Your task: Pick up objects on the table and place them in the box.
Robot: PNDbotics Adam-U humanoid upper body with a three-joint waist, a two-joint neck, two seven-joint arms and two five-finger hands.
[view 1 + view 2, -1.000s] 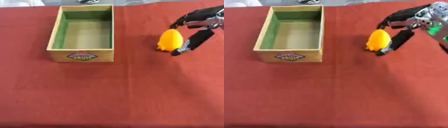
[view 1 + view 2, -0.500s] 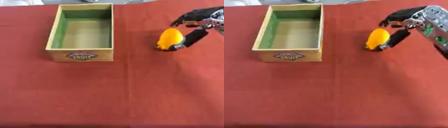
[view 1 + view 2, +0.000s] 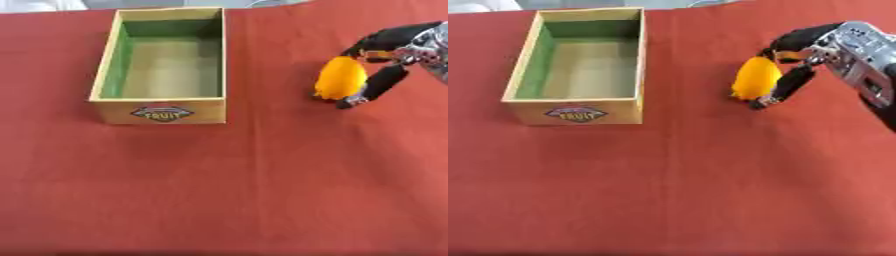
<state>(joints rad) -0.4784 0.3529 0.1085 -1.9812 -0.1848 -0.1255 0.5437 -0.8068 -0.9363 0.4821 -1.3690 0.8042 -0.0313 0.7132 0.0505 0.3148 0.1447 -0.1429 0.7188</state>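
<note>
Box first: a wooden crate with green inner walls and a "FRUIT" label on its near face, sitting on the red cloth toward the far left. Nothing shows inside it, only its bare pale floor.

Right of the box, well apart from it and about level with its middle, stands an orange fruit, egg-shaped and tilted a little, with its lower end on or just above the cloth; I can't tell which.

Right again, the right hand comes in from the edge and is curled round the fruit: dark fingers arch over its top and far side, while the thumb runs down its right flank, tip near the cloth. The silver wrist lies further right of the box.

The left hand shows in neither view.
</note>
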